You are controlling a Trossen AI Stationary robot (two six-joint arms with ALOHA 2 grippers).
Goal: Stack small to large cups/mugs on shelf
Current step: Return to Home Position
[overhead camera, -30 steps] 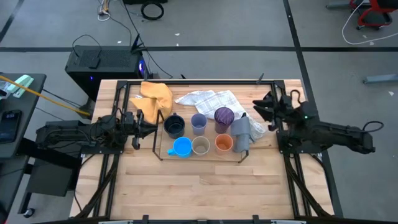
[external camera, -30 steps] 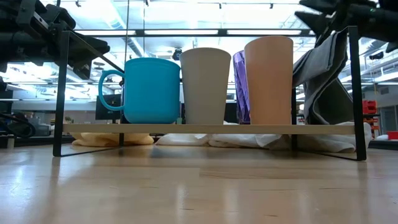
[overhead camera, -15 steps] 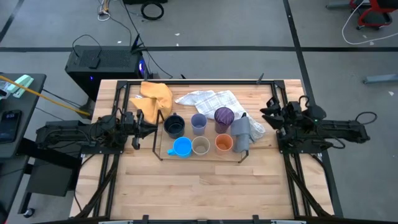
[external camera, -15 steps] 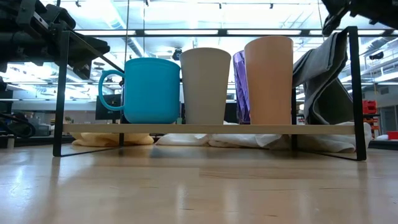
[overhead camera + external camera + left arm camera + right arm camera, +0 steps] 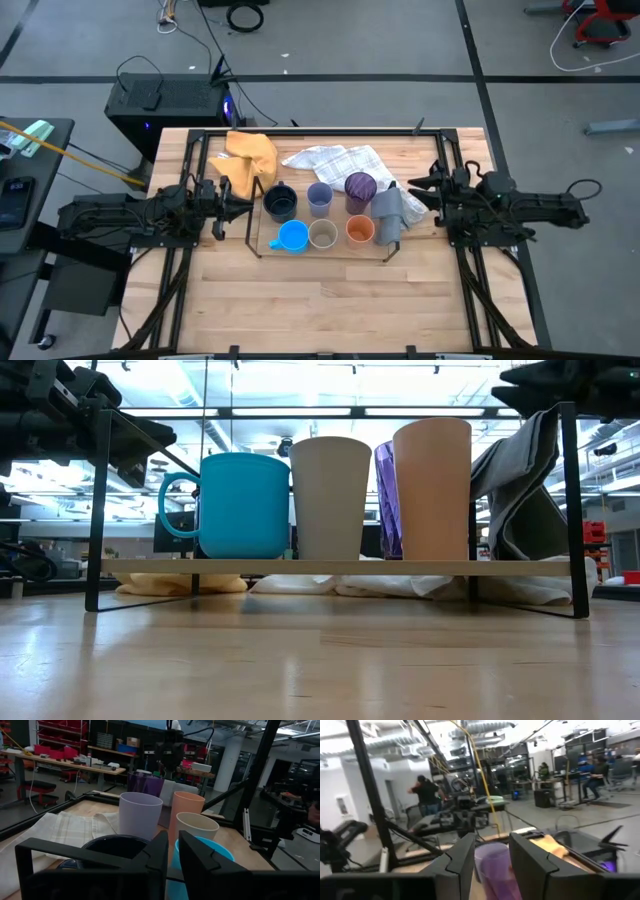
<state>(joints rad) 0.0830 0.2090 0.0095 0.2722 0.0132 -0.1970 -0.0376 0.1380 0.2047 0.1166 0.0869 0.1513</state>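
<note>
Six cups stand upright on the shelf (image 5: 200,567), a low black-rod rack. In the far row are dark navy (image 5: 280,203), lavender-blue (image 5: 319,198) and purple (image 5: 360,186). In the near row are bright blue (image 5: 292,236), tan (image 5: 322,235) and orange (image 5: 359,231). My left gripper (image 5: 243,203) is shut and empty, level at the shelf's left end, facing the navy cup (image 5: 107,847). My right gripper (image 5: 413,186) is open and empty at the shelf's right end, facing the purple cup (image 5: 492,862).
A grey cloth (image 5: 388,212) hangs over the shelf's right end rod, close to my right gripper. A yellow cloth (image 5: 250,155) and a white-checked cloth (image 5: 335,160) lie on the table behind the shelf. Bare wood lies in front of the shelf (image 5: 330,300).
My right gripper has drawn back a little toward the table's right edge, then come back toward the shelf's right end, and the arm now lies straighter across the table. The cups and my left arm have stayed still.
</note>
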